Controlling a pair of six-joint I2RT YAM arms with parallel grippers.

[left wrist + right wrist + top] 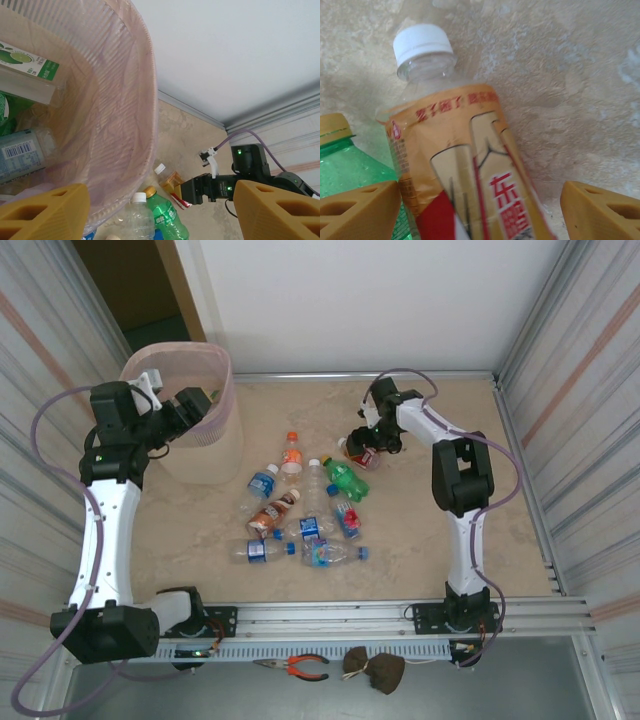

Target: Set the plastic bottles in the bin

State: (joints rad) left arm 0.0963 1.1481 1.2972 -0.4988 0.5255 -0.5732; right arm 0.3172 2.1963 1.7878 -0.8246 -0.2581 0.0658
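Left hand over the mouth of the tall beige wastebasket lined with a pink plastic bag; fingers wide apart, nothing between them; labelled bottles lie inside. Right hand low over the marbled beige tabletop; fingers apart, straddling a clear white-capped bottle with orange-tan label, not clamped; green plastic bottle just beside it; other loose bottles scattered mid-tabletop, between the arms.

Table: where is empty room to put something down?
The beige marbled table is bare between the black-and-white right arm and the right wall, and along the back edge. The middle is crowded with small plastic bottles.
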